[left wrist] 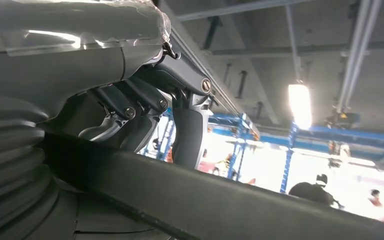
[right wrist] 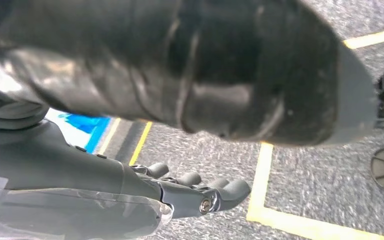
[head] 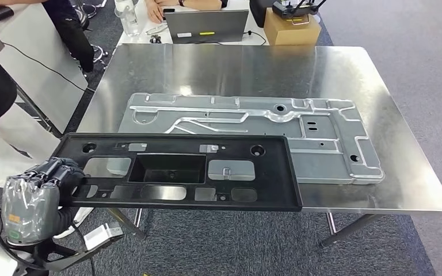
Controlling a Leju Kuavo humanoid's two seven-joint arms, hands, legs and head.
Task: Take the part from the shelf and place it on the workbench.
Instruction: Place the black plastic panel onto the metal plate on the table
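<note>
Part: black plastic panel (head: 178, 172), lower centre of the head view; off the shelf, held up above the workbench (head: 403, 172) near edge, partly over a grey metal plate (head: 322, 144).
Left hand (head: 54, 175): clamped on the panel's left end, lower left of frame; not yet released.
Right hand (right wrist: 190, 192): hanging over grey floor, fingers loosely extended, holding nothing.
Progress: placement under way; left to do: move the panel further in, set it down, let go, withdraw.

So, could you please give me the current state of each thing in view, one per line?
Black panel: held at one end by the left hand, above the workbench's near edge.
Left hand: gripping the panel.
Right hand: holding nothing, fingers loosely extended, above the floor.
Silver plate: flat on the workbench.
Laptop: open.
</note>
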